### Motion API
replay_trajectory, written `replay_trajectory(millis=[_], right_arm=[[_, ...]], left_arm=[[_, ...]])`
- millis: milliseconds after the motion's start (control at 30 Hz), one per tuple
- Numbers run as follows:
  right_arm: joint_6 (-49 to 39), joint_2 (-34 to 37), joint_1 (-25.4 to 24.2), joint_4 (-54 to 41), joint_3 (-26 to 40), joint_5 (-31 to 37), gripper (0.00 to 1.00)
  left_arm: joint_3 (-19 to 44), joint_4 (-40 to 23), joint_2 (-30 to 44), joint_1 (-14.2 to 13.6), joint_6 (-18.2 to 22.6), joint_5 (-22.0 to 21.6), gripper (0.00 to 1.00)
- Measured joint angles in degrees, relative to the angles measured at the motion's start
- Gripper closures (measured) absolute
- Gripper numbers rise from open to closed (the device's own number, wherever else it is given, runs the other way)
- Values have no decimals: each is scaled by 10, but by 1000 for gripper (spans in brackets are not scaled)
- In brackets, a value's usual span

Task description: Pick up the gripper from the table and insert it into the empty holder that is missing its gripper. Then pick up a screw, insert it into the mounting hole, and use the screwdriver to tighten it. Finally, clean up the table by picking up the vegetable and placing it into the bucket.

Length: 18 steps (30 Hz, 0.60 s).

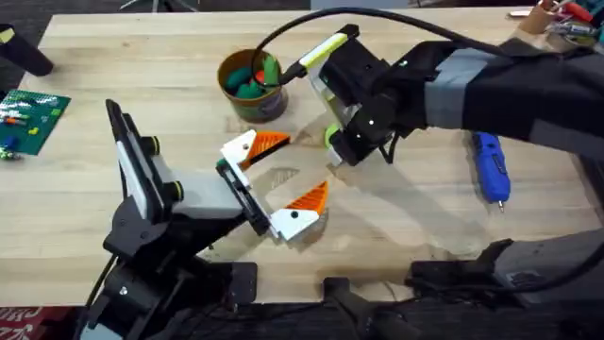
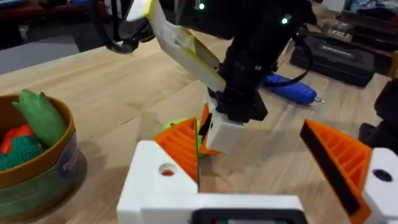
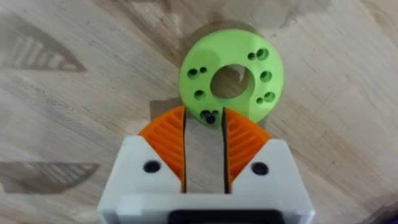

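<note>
Right pincer (image 3: 204, 121) is over the rim of the lime-green part (image 3: 232, 76), a flat ring with small holes lying on the bench (image 3: 74, 87); orange pads are narrow, partly open above its edge. Left pincer (image 1: 274, 179) is sitting wide apart, holding nothing, just beside the ring. Bucket (image 1: 247, 87) is standing near the ring, already holding orange and green toy pieces. Screwdriver (image 1: 491, 166) is lying well apart from the ring, away from the bucket.
</note>
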Motion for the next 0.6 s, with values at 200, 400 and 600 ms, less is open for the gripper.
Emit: replay_trajectory(millis=[200,400,600], right_arm=[[0,0,0,-1,0,1,788],[0,0,0,-1,0,3,878],[-1,0,0,-1,0,4,991]], left_arm=[[0,0,0,0,0,0,9],[0,0,0,0,0,0,9],[0,0,0,0,0,0,9]])
